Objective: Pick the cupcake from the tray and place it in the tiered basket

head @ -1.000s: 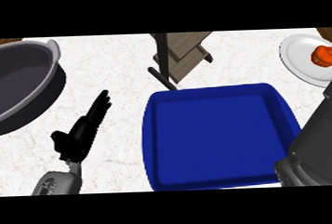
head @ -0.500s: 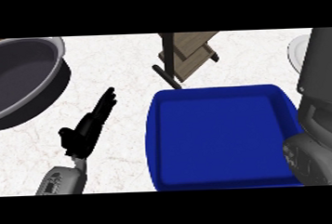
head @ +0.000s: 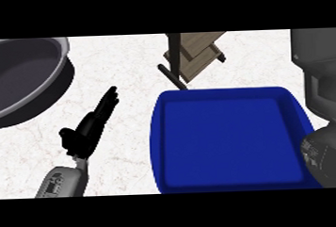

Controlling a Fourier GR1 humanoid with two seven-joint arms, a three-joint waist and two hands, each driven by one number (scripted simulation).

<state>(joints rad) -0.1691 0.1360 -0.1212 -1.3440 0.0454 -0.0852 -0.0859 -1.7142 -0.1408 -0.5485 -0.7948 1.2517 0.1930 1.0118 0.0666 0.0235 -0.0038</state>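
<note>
Tray (head: 231, 141) lying blue at the bench's near edge, my left hand (head: 88, 130) resting beside it, fingers straight, holding nothing, my right hand out of view.

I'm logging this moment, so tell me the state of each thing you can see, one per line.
blue tray: flat on the counter, nothing showing in it
dark bowl: upright at upper left, nothing showing inside
tiered basket: standing behind the tray, only partly in view
left hand: open, fingers straight, holding nothing
right arm: grey forearm at right edge, hand hidden
cupcake: not in view
</note>
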